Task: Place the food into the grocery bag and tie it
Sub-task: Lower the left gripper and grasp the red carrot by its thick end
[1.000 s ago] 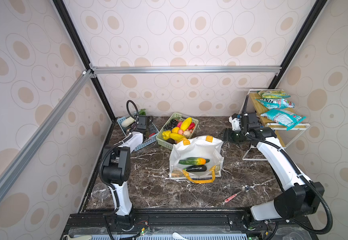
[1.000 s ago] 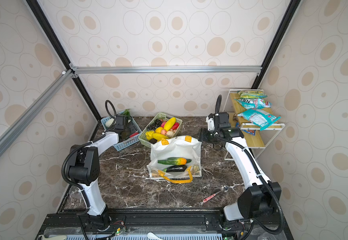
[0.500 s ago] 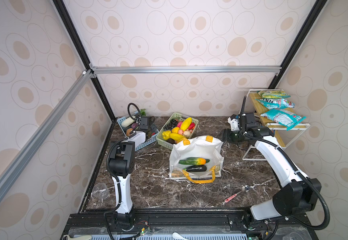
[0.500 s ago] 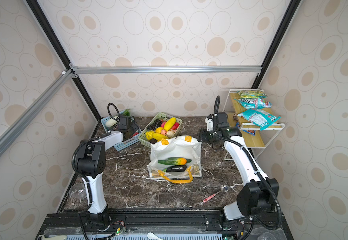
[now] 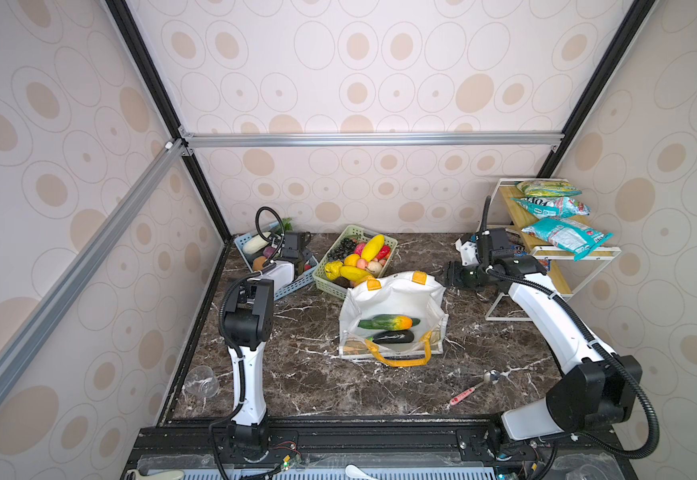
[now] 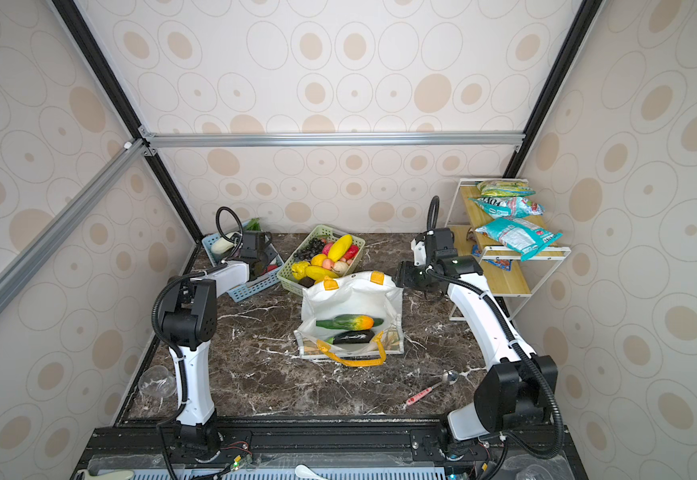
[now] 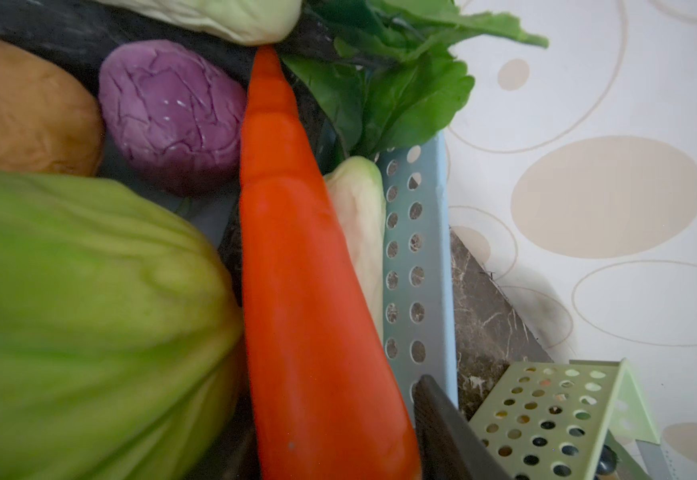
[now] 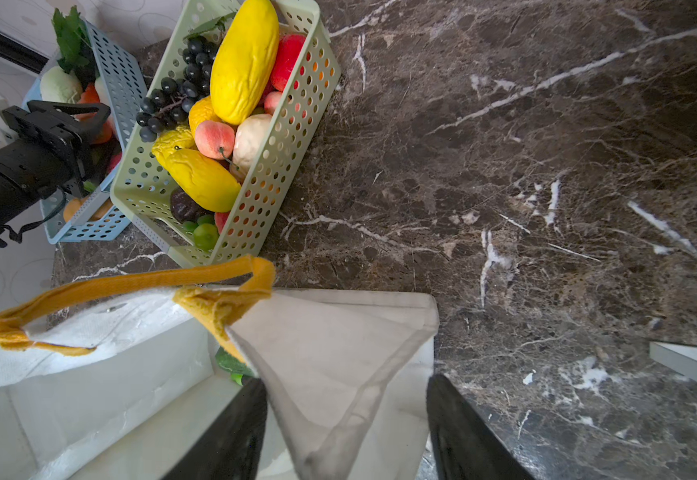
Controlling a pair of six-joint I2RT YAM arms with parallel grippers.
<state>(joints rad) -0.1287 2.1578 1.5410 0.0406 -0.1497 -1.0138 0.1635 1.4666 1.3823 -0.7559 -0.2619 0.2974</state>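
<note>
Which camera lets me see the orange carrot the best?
The left wrist view. There the orange carrot is huge and sharp, lying in the blue basket right by its wall. In both top views the basket is tiny and the left arm hides most of the carrot. The right wrist view shows only small orange bits behind that arm.

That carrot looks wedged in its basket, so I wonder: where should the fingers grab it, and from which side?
Probably the thick end, from above, closing across its width. The carrot tapers to a thin tip, and a green gourd and a pale vegetable crowd its sides, so only its top is free.
</note>
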